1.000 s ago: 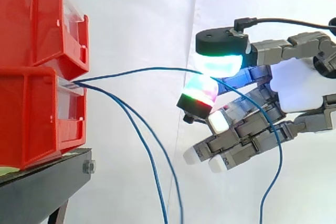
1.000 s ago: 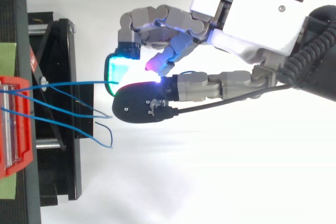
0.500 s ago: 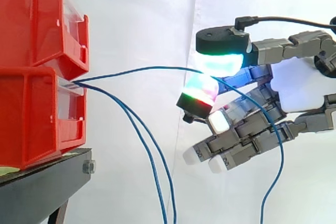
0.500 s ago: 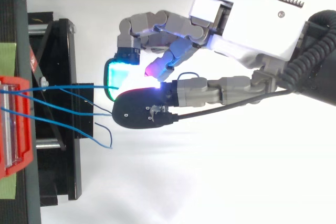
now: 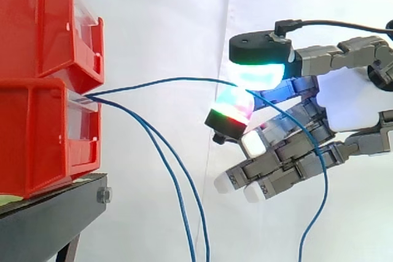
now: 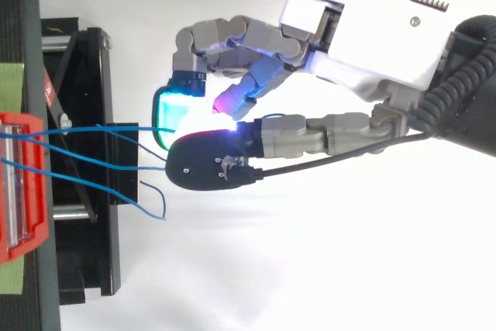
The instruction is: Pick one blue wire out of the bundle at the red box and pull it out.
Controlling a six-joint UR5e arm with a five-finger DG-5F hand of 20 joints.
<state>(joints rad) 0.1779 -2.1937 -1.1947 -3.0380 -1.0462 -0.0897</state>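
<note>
Hand: robot hand of grey links with a white palm [image 5: 351, 107] [image 6: 372, 36], reaching in from the right and mostly closed; it's got one wire nipped between two glowing pads
Pinch: black-capped pad glowing cyan [image 5: 258, 75] sits on top, pad glowing red and green [image 5: 233, 106] right under it, and the wire goes between them; the other fingers are bent underneath, tipped with white pads
Held wire: thin blue wire [image 5: 166, 81] [image 6: 124, 126], comes out of the front of the lower bin and runs pretty much level across the gap, with a slight upward arc, its long axis pointing left to right from bin to hand
Wire past the pinch: bends down across the lower fingers and dangles loose to the bottom edge of the side view
Other wires: two more blue wires [image 5: 178, 182] leave the same spot on the bin and droop steeply down and to the right, close beside each other; from above, one free end [image 6: 163, 215] curls up near the stand, well short of the hand
Bins: lower red plastic bin [image 5: 37, 133] [image 6: 37, 232] with a clear front strip, second red plastic bin [image 5: 31, 23] stacked on it
Stand: black metal stand [image 5: 49, 216] under the bins
Backdrop: white curtain [image 5: 172, 16]
</note>
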